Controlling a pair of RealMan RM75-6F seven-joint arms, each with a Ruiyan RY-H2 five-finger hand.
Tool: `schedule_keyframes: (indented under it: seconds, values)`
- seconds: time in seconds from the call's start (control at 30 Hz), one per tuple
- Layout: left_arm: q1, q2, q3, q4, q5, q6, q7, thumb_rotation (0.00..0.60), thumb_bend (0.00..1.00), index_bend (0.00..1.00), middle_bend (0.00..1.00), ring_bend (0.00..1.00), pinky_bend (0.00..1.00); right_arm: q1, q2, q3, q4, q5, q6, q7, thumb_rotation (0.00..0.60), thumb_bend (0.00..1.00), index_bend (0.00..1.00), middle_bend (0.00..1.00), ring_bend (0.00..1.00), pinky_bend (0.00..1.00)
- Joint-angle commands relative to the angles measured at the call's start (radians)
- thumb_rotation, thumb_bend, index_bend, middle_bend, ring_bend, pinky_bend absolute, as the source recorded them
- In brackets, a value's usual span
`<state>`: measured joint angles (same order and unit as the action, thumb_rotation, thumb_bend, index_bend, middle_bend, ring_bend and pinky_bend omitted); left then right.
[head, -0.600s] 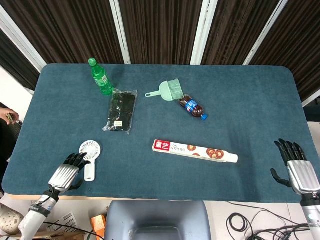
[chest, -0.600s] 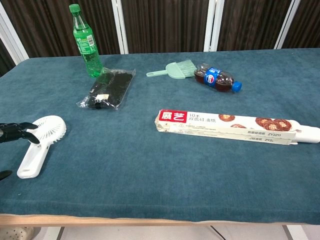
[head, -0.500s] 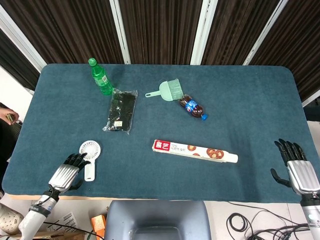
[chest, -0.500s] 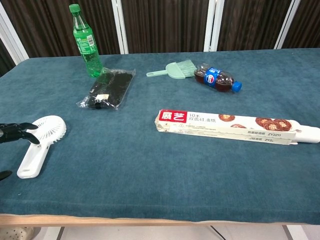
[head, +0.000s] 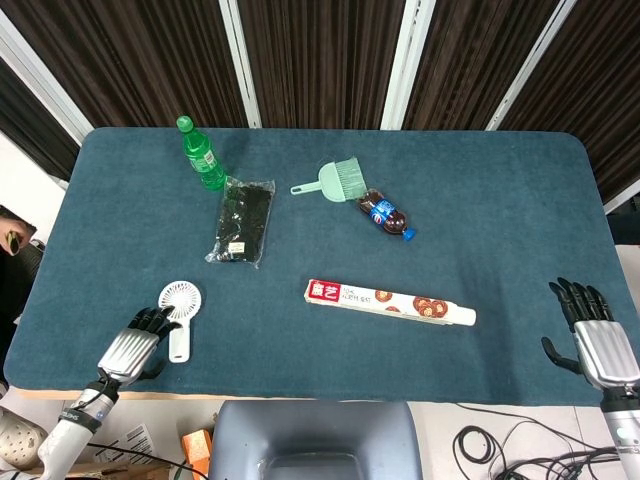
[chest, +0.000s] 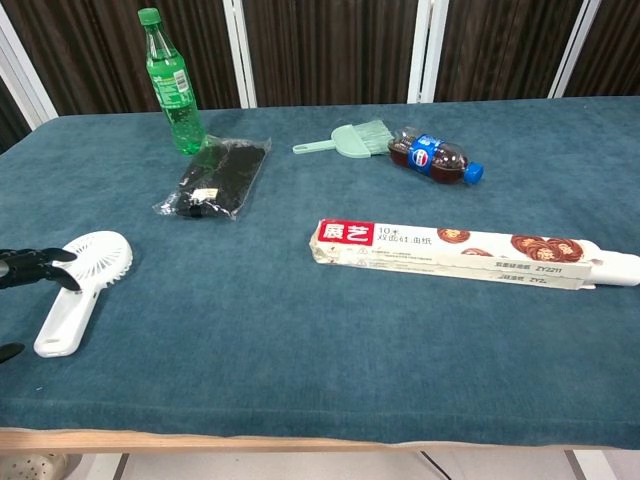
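I had the left hand (head: 132, 343) low at the near left corner of the blue-covered desk (head: 480, 190), its dark fingers (chest: 40, 268) spread and reaching over the white plastic handheld fan (head: 179, 311), which lay flat with its round head pointing away from me and its handle toward the desk's front edge. From the chest view the fingertips sat just at the neck between the fan's head and handle, but I could not tell whether they touched it; nothing was gripped, and the hand stood open. My right hand (head: 590, 335) hung off the near right corner of the desk, fingers apart and pointing up, holding nothing, well apart from everything on the desk.

Nearest to it lay the long white and red cardboard box with biscuit pictures (head: 389, 301), stretched left to right in the middle of the near half. Further back a small dark cola bottle with a blue label and cap (head: 386, 214) lay on its side, just beside a pale green plastic hand brush (head: 336, 181). To the left of those I saw a flat black packet in clear wrap (head: 243, 220), and a green plastic soda bottle (head: 203, 156) standing upright just behind it
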<state>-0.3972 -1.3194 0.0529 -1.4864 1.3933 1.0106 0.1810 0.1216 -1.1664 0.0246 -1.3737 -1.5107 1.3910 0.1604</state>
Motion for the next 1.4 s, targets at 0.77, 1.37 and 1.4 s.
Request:
schedule_keyframes:
  seconds: [0.77, 1.37, 1.4]
  values:
    - [-0.028, 0.017, 0.012, -0.014, -0.034, -0.084, -0.012, 0.6, 0.4, 0.26, 0.0, 0.0, 0.07, -0.001, 0.004, -0.003, -0.007, 0.0, -0.009, -0.012, 0.6, 0.31, 0.0, 0.03, 0.0, 0.0]
    - [0.149, 0.121, 0.029, -0.089, 0.149, 0.331, -0.089, 0.6, 0.32, 0.0, 0.0, 0.0, 0.07, -0.012, 0.015, -0.008, -0.021, -0.024, 0.021, -0.005, 0.6, 0.31, 0.0, 0.03, 0.0, 0.0]
    - [0.158, 0.125, 0.03, -0.113, 0.145, 0.34, -0.053, 0.6, 0.3, 0.0, 0.0, 0.0, 0.07, -0.014, 0.015, -0.009, -0.022, -0.027, 0.024, -0.009, 0.6, 0.31, 0.0, 0.03, 0.0, 0.0]
